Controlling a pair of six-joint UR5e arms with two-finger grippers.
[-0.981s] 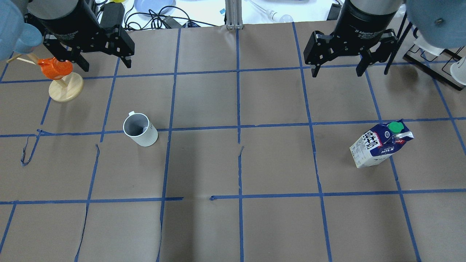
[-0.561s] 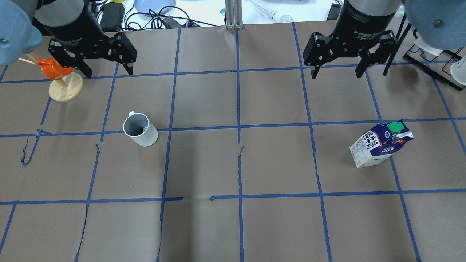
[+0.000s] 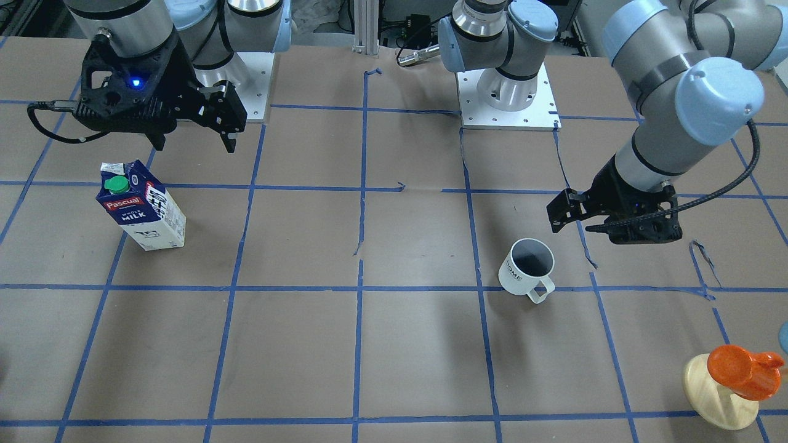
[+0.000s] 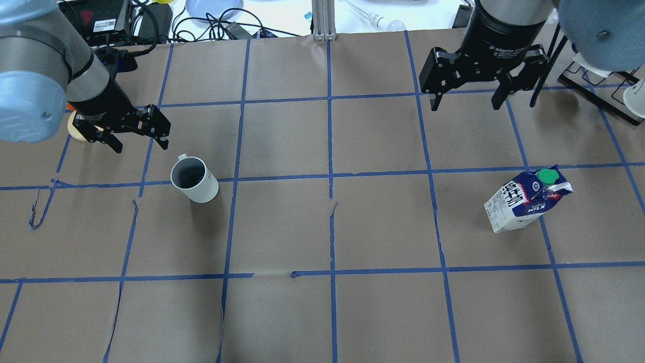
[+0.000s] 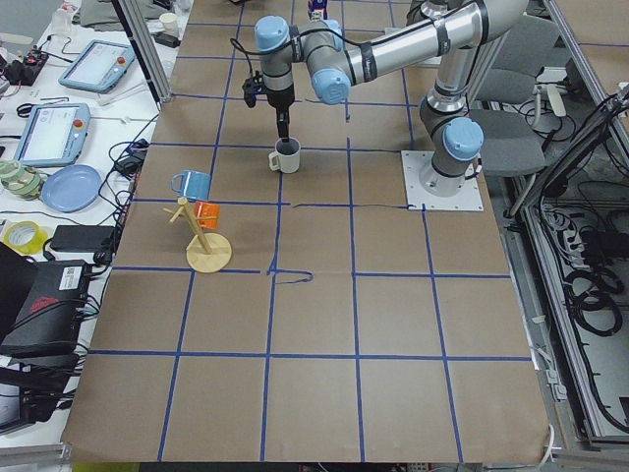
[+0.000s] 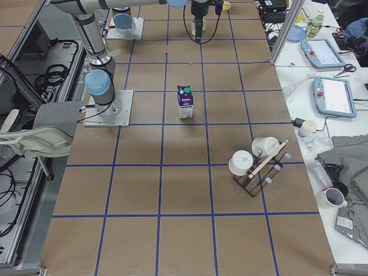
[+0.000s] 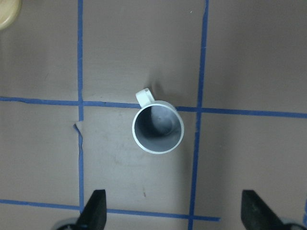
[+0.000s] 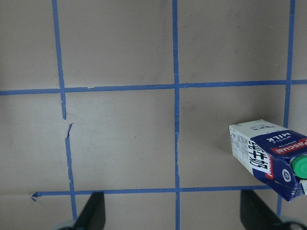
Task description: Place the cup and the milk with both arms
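Currently, nearest: white ceramic mug with dark grey inside [image 4: 194, 181], upright on the brown paper-covered table [image 4: 383, 312], handle at 11 o'clock. At its 3 o'clock, well apart: blue-and-white gable-top milk carton with green cap [image 4: 526, 199], upright.

Beyond: left black two-finger gripper [image 4: 141, 146], fingers spread and empty, mug at its 4 o'clock. Hazard: an off-centre descent clips the rim or handle and tips the mug.

Right black two-finger gripper [image 4: 464, 103], fingers spread and empty, carton at its 5 o'clock. Hazard: one finger nudges the tall carton over.

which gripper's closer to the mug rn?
Left. The left gripper hangs open just to the robot's left of the cup; the right gripper is far across the table, open, nearer the milk.
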